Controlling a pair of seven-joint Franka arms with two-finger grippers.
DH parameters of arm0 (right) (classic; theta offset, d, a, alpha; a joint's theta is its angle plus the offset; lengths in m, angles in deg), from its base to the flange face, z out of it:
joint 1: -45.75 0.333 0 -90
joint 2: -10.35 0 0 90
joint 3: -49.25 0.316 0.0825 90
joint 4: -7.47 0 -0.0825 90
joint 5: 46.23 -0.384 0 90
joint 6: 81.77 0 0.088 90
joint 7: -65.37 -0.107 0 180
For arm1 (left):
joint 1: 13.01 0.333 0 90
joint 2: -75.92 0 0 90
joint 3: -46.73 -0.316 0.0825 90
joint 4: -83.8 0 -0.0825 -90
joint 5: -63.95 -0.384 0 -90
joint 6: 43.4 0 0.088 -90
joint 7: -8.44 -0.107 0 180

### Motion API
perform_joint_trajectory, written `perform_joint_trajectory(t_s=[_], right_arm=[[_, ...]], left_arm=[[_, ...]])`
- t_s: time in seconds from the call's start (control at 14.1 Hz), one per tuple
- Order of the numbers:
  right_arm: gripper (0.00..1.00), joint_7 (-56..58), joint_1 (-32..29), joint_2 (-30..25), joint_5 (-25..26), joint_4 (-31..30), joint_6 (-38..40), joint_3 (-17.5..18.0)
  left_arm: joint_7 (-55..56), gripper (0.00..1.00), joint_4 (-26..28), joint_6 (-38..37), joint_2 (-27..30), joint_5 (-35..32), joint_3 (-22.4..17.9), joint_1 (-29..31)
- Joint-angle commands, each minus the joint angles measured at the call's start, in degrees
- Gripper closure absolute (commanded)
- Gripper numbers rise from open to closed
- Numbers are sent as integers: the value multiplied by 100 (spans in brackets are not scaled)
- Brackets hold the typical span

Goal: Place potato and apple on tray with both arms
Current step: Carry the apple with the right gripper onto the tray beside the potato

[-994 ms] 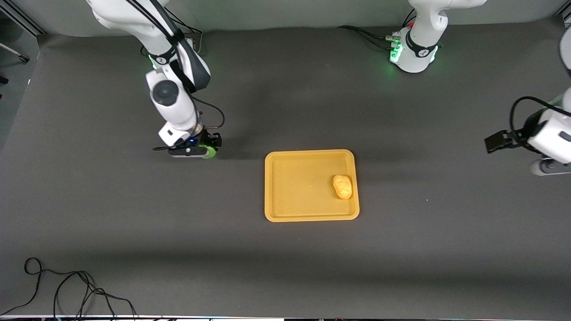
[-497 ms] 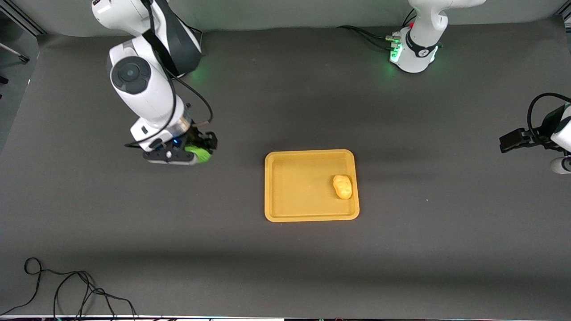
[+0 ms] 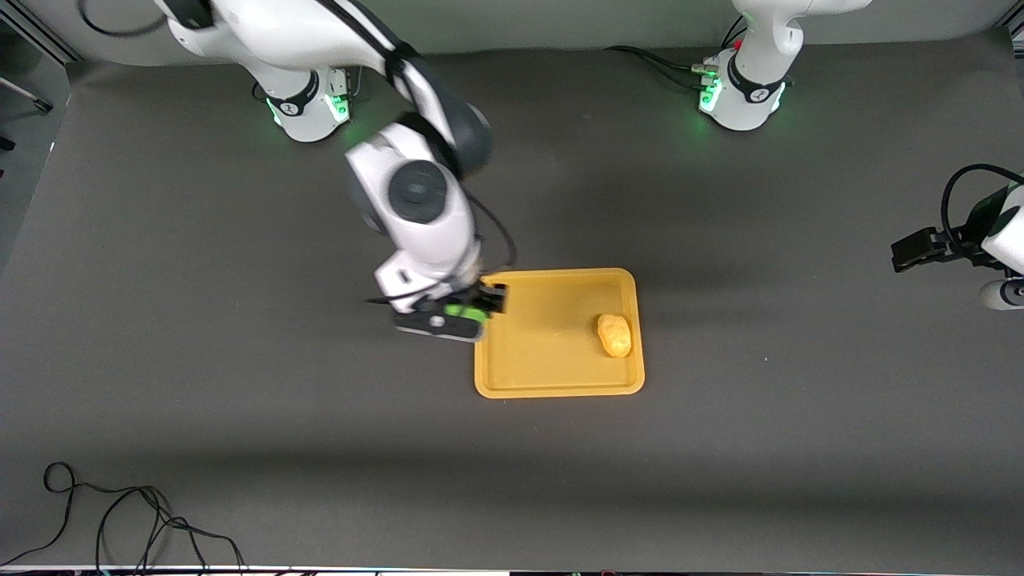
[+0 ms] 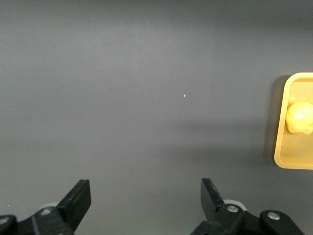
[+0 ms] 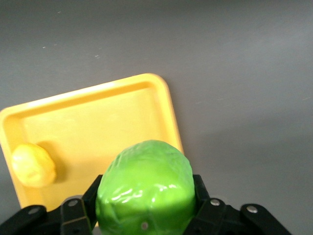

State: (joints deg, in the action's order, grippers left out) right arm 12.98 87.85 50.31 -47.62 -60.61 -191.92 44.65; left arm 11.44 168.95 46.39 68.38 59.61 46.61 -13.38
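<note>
Right gripper [image 3: 468, 314] pinches the apple [image 3: 464, 311] over the tray [image 3: 552, 384] at its 9 o'clock rim, held aloft presumably to clear the raised edge before release. Apple: glossy bright green, rounded, faintly dimpled. The potato [image 3: 614, 334], lumpy yellow-orange, already lies in the tray at 3 o'clock. Left gripper [image 3: 908, 250] waits over the table at its own arm's end, fingers spread, empty.

Green apple [image 3: 464, 310] aloft above yellow tray's [image 3: 544, 376] rim, yellow potato [image 3: 614, 335] lying in tray
</note>
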Motion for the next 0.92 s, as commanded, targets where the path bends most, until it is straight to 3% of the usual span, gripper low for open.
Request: perform_joint_trajectory(t_s=[0.0,0.43,0.85], right_arm=[[43,-700,333,1100,-2,1348,232,-76],[44,-983,650,2006,270,1438,-883,-94],[44,-984,659,2350,315,1438,-1394,-102]], left_arm=[[-274,0,-358,-129,-151,65,-40,2],[-292,0,-305,-383,-116,-14,126,-94],[-169,0,-367,-366,-90,187,162,-200]])
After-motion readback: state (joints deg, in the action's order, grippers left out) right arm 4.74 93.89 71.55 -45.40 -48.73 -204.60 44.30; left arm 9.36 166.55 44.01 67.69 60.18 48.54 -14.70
